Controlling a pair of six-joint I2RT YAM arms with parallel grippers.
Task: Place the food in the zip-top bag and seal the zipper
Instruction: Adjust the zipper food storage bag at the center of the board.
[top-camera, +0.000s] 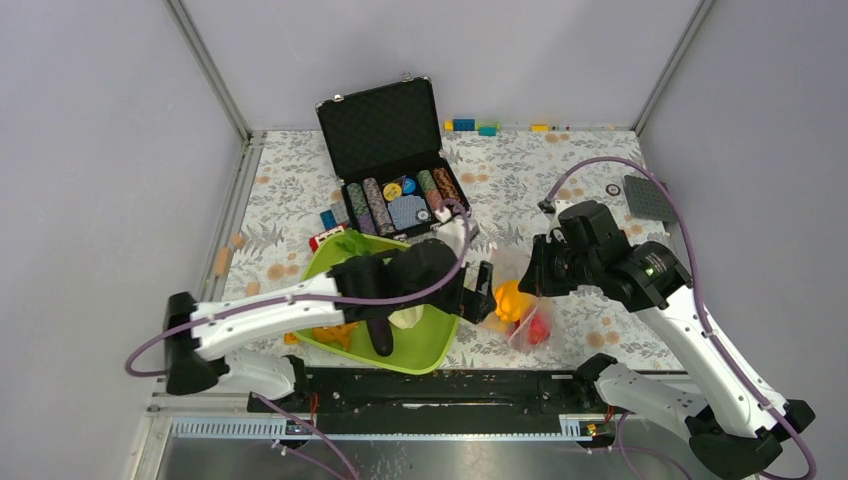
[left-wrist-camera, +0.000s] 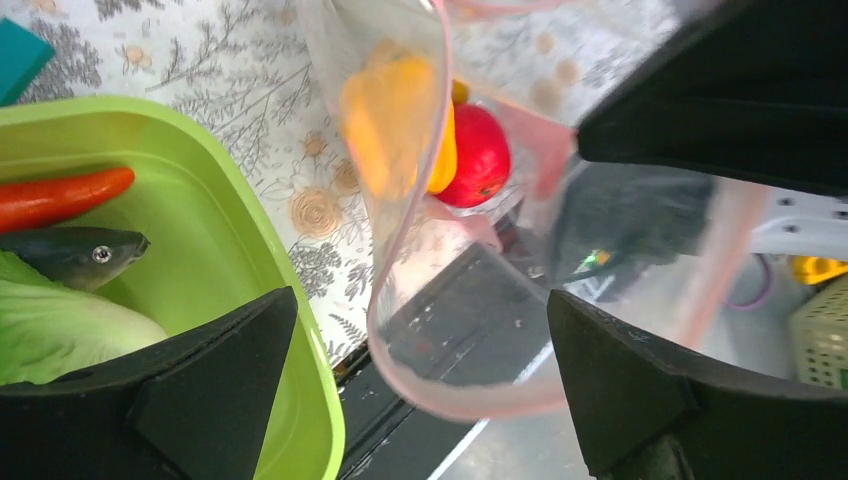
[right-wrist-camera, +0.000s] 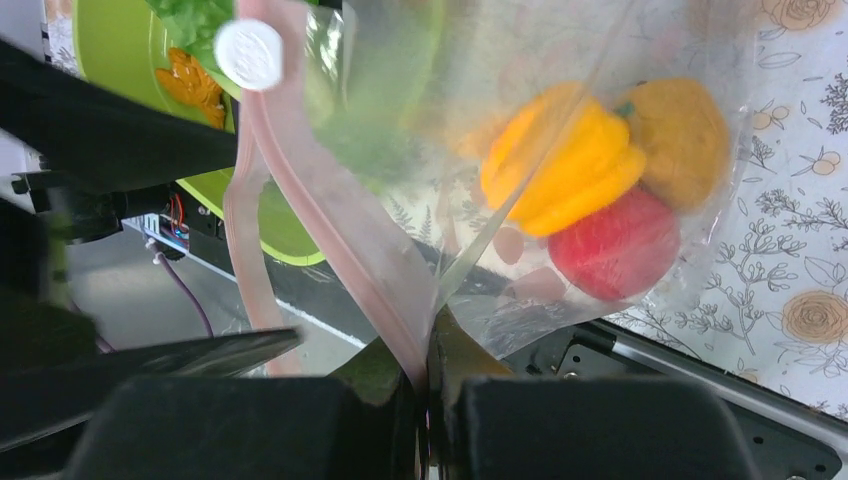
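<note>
Bag (right-wrist-camera: 470, 90) mouth faces left gripper (left-wrist-camera: 420, 380), right gripper (right-wrist-camera: 425, 390) pinching zipper (right-wrist-camera: 320, 230).

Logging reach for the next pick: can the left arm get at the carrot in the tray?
Probably yes: the left gripper is open and empty beside the tray, and the carrot lies uncovered.

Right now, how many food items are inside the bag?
3: a yellow pepper, a red apple and an orange fruit, clustered at the closed end of the bag. Others may be hidden.

Open black case (top-camera: 381, 126) of poker chips (top-camera: 386, 206) behind green tray (top-camera: 428, 346).
</note>
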